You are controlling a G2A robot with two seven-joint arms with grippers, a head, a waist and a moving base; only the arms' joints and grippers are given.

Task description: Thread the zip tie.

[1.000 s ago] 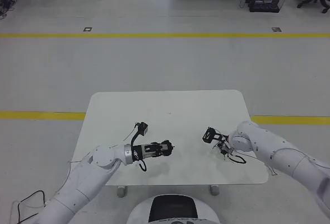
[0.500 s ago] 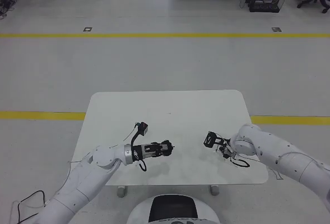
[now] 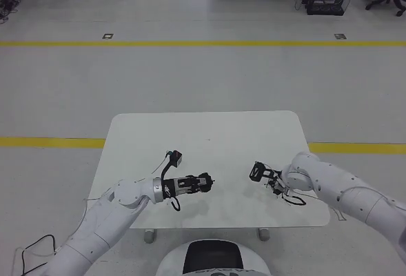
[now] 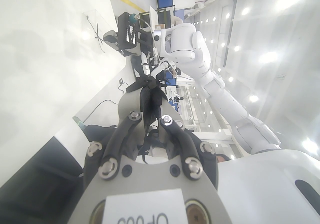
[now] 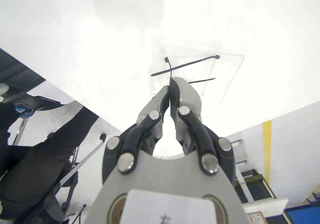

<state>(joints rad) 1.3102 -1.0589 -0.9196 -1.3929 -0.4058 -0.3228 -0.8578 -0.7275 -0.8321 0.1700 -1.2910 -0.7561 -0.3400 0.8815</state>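
Observation:
My left gripper (image 3: pixel 208 182) (image 4: pixel 149 89) hovers over the table's near middle, shut on a black zip tie (image 4: pixel 149 82) whose end sticks out past the tips. My right gripper (image 3: pixel 277 185) (image 5: pixel 170 83) is down at the table's near right, shut on a second zip tie (image 5: pixel 169 67). That tie's head stands just beyond the fingertips. It crosses another zip tie (image 5: pixel 186 65) lying flat. The left wrist view shows the right gripper (image 4: pixel 111 37) farther off, beside those ties (image 4: pixel 96 32).
The loose ties lie on a clear sheet (image 5: pixel 226 72) on the white table (image 3: pixel 203 134). The table's near edge runs close to both grippers. A black cable (image 3: pixel 167 164) arcs above the left forearm.
The right gripper has shifted slightly toward the table's near edge. The left arm has stayed still.

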